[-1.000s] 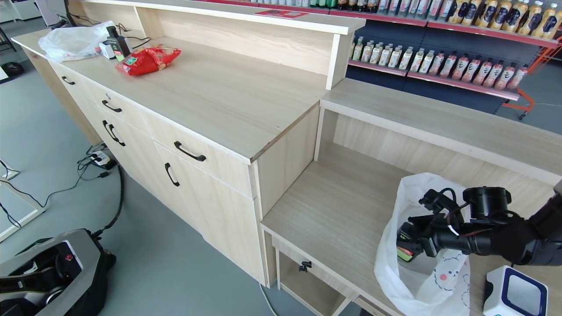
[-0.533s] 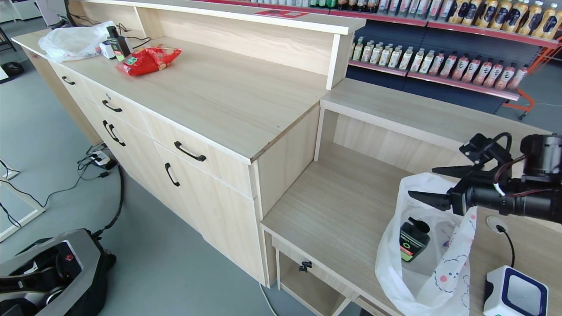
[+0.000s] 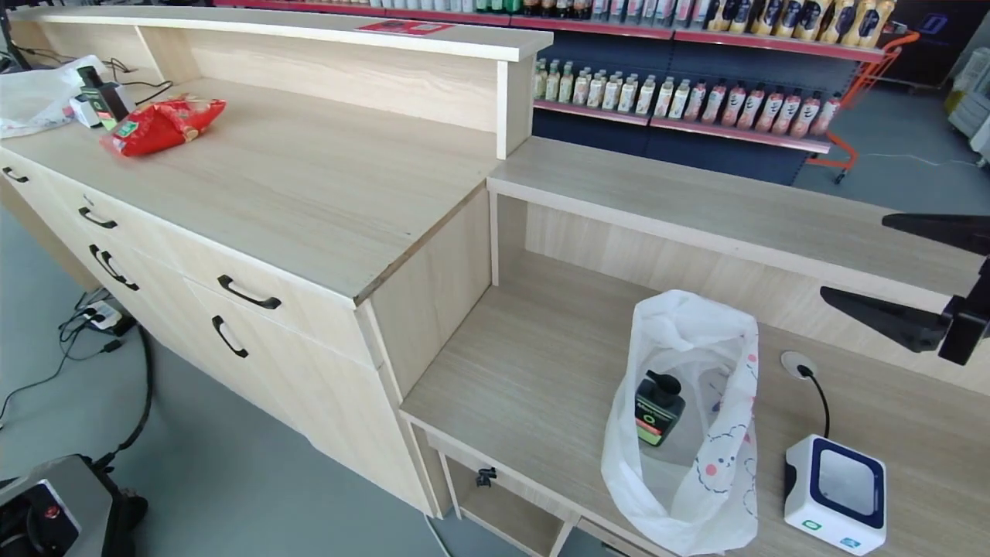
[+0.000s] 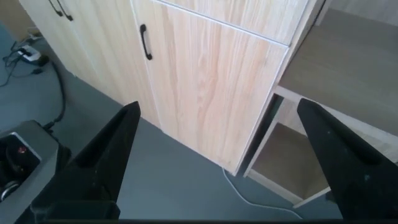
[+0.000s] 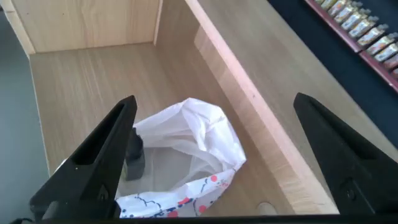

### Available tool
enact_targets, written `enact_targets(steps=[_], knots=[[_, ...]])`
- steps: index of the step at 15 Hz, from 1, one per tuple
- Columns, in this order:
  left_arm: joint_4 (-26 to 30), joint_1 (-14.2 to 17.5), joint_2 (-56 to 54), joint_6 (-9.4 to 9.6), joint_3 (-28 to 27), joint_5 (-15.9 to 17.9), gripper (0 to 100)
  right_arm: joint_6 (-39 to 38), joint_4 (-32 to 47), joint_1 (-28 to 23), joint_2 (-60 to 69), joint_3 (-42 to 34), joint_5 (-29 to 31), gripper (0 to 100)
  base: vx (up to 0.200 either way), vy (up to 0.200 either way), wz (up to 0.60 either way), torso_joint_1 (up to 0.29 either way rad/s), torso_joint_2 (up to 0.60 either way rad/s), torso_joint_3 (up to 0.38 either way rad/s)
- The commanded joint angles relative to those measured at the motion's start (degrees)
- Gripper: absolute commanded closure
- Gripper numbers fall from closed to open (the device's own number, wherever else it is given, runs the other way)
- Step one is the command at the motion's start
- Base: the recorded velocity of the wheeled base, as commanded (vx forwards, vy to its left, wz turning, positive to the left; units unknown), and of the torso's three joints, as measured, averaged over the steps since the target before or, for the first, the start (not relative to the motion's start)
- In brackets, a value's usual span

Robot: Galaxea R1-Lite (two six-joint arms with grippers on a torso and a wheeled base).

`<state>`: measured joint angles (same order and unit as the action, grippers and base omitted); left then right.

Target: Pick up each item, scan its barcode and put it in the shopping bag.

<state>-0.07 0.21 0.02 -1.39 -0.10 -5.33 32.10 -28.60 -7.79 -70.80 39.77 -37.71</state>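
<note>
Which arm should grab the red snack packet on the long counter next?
Left, probably. The red snack packet lies far left on the counter. The right tool hangs open over the lower desk at the far right; the left tool, open, is low by the cabinet doors, nearer that side.

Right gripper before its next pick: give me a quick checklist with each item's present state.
1. Right gripper open and empty: ok.
2. Black bottle inside the shopping bag: ok.
3. Bag mouth open for another item: ok.
4. Barcode scanner window uncovered: ok.
5. Red snack packet lying free on the upper counter: ok.
6. Which way the packet's barcode faces: cannot tell.
</note>
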Motion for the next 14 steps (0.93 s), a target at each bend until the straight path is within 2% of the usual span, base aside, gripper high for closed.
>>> enact_targets(steps=[1,3,5,6,7,8,9,12,14], knots=[[-0.01,-0.03,-0.02,-0.02,0.01,-0.03,0,0.25,-0.4,0.14,2.42,2.69,0.18,0,0.0,0.0,-0.6,0.002,0.0,0.002],[-0.01,-0.03,-0.02,-0.02,0.01,-0.03,0,0.16,2.67,0.06,3.83,6.55,1.58,0,0.0,0.0,-0.6,-0.007,0.0,0.002],[-0.01,-0.03,-0.02,-0.02,0.01,-0.03,0,-0.19,12.87,0.06,6.03,10.42,8.97,0,0.0,0.0,-0.6,0.002,0.0,0.002],[-0.01,-0.03,-0.02,-0.02,0.01,-0.03,0,-0.28,15.24,0.06,6.2,11.3,10.46,0,0.0,0.0,-0.6,-0.002,0.0,0.007],[-0.01,-0.03,-0.02,-0.02,0.01,-0.03,0,-1.6,22.62,0.06,6.38,14.2,16.08,0,0.0,0.0,-0.6,0.002,0.0,0.002],[-0.01,-0.03,-0.02,-0.02,0.1,-0.03,0,-3.53,25.79,-0.03,6.2,15.96,19.95,0,0.0,0.0,-0.6,-0.002,0.01,0.002],[-0.01,-0.03,-0.02,-0.02,0.01,-0.03,0,-5.73,27.46,-0.3,5.85,17.63,24.52,0,0.0,0.0,-0.6,0.002,0.0,0.002],[-0.01,-0.03,-0.02,-0.02,0.01,-0.03,0,-7.84,27.46,-2.32,5.32,16.75,26.89,0,0.0,0.0,-0.6,0.002,0.0,0.004],[-0.01,-0.03,-0.02,-0.02,0.1,-0.03,0,-8.89,27.46,-6.45,2.78,14.2,26.98,0,0.0,0.0,0.0,0.0,0.0,0.0]])
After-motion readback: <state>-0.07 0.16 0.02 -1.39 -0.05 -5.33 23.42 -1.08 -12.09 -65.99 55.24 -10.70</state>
